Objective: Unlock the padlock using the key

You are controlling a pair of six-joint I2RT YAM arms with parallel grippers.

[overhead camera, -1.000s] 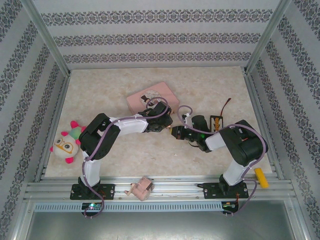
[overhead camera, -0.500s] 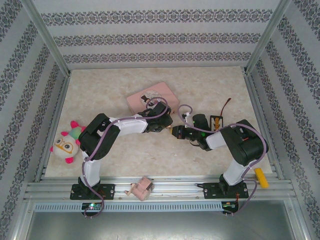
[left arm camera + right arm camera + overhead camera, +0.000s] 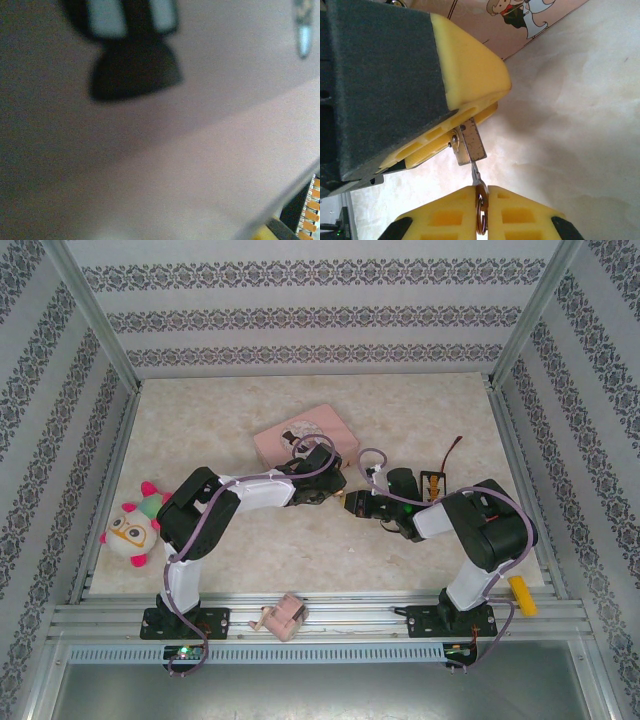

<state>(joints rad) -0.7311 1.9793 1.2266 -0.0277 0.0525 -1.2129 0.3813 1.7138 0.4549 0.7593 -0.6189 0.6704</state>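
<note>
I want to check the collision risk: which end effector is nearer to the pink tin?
Left. The left end effector is at the near edge of the pink tin, gripping the padlock; the right end effector is farther off, nearer the bases, pinching the key.

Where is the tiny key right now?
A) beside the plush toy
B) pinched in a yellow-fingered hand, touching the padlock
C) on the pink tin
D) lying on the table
B: the right hand pinches the key, whose tip meets the padlock held by the left hand.

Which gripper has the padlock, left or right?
The left gripper, its yellow fingers pinching the padlock; the right gripper pinches the key.
</note>
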